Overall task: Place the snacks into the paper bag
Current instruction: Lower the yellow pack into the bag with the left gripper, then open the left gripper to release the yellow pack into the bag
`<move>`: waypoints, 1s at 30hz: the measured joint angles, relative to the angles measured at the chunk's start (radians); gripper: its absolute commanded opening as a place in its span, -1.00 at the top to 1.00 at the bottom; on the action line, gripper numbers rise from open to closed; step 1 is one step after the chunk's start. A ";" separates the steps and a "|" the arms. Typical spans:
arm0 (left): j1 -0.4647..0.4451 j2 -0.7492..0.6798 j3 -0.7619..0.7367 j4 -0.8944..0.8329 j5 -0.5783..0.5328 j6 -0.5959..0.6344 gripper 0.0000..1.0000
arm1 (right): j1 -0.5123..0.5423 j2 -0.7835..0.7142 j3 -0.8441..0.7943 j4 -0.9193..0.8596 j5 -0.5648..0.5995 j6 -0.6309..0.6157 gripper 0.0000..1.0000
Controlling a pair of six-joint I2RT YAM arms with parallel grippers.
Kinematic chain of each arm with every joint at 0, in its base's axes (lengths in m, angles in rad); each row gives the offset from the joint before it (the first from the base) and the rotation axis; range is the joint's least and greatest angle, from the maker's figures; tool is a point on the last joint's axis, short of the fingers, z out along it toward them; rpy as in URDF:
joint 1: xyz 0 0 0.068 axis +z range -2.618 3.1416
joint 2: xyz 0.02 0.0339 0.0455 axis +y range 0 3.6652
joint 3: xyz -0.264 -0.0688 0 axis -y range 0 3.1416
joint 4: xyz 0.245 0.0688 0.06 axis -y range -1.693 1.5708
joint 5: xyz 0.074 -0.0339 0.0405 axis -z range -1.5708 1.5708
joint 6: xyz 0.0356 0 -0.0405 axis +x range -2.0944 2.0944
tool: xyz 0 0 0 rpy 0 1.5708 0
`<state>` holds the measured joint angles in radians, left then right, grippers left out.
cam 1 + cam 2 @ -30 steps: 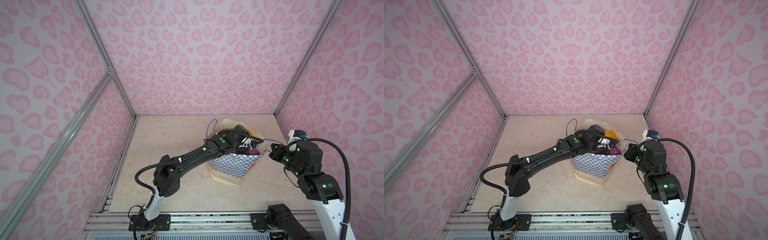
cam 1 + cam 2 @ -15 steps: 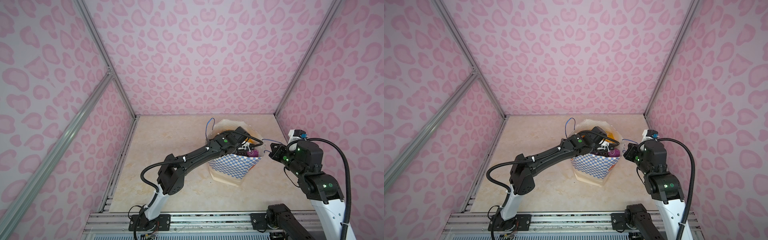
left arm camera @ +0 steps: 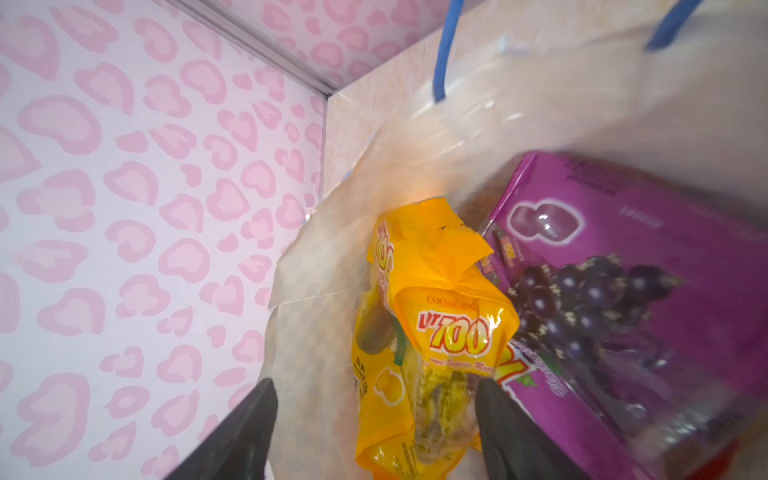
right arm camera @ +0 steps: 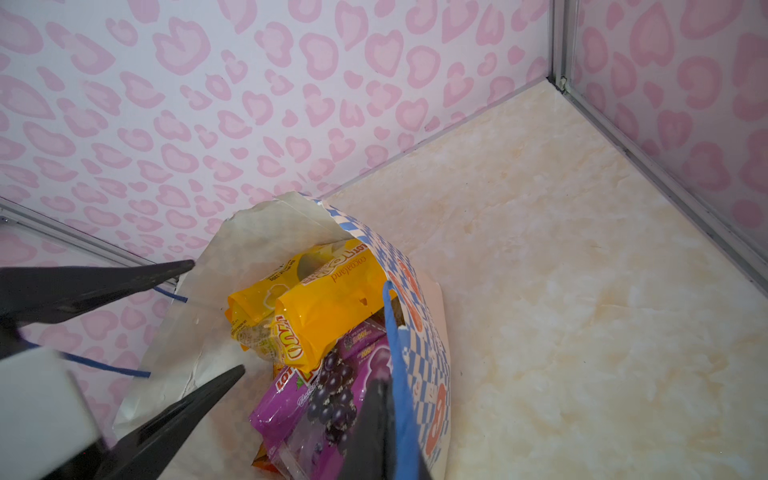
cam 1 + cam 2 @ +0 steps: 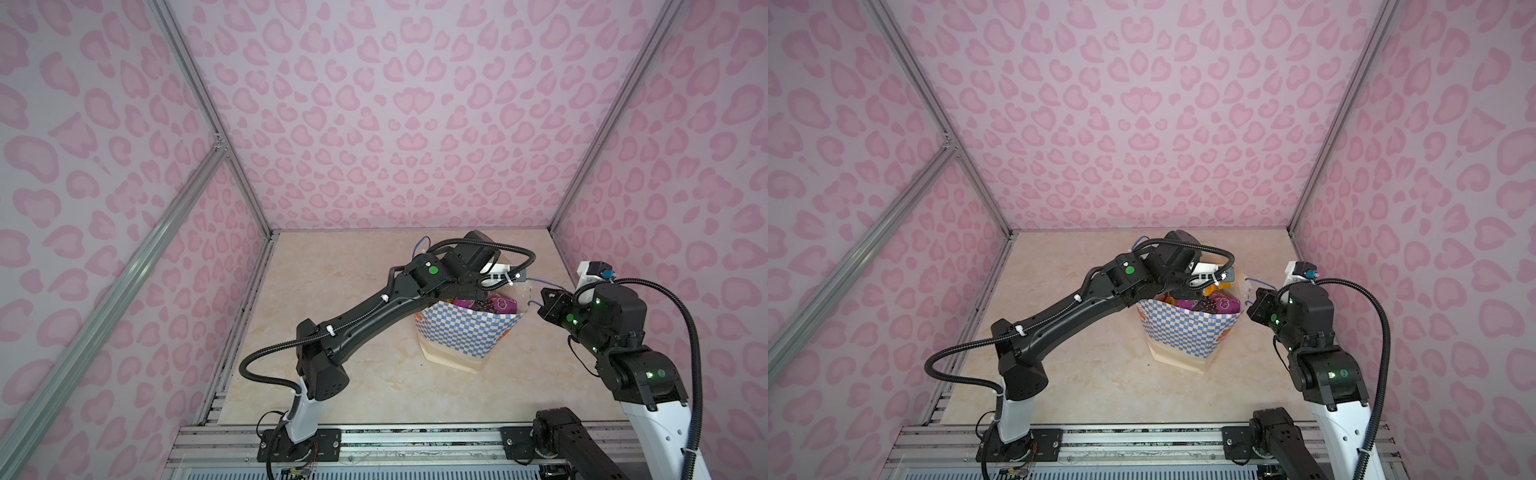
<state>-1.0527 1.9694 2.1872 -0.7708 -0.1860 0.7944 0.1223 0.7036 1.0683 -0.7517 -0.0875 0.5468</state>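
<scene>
The paper bag (image 5: 461, 332) (image 5: 1183, 332), blue-and-white checkered, stands right of the table's middle with its mouth open. Inside lie snacks: a purple grape packet (image 5: 498, 305) (image 3: 623, 291) (image 4: 332, 382) and two yellow packets (image 3: 440, 324) (image 4: 328, 307). My left gripper (image 3: 374, 399) (image 5: 469, 291) reaches into the mouth, open. A yellow packet lies loose below its fingers (image 4: 187, 264). My right gripper (image 4: 378, 415) (image 5: 536, 301) is at the bag's right rim, shut on the blue cord handle (image 4: 392, 332).
Pink patterned walls (image 5: 374, 124) close in the beige marble table (image 5: 332, 270) on three sides. The second blue cord handle (image 5: 419, 245) sticks up at the bag's far rim. Metal rails (image 5: 374, 436) run along the front edge.
My left gripper's jaws have opened wide inside the bag mouth, and the yellow packet now lies free below them. The right gripper stays still on the handle.
</scene>
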 measured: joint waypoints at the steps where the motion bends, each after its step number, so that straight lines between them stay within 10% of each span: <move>1: -0.001 -0.026 -0.010 0.000 0.027 -0.018 -0.54 | 0.000 -0.001 -0.001 0.000 0.000 0.000 0.94; 13: 0.021 0.008 0.058 0.096 -0.003 -0.406 -0.43 | 0.000 -0.005 -0.016 0.012 0.000 0.010 0.94; 22: 0.047 0.154 0.151 0.088 -0.120 -0.552 0.52 | 0.000 -0.017 -0.018 0.012 0.000 0.011 0.94; 30: 0.061 0.197 0.119 0.083 -0.065 -0.649 0.68 | 0.000 -0.021 -0.029 0.008 0.005 0.011 0.94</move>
<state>-0.9916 2.1662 2.3058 -0.6880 -0.2508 0.1459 0.1223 0.6823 1.0397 -0.7437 -0.0830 0.5579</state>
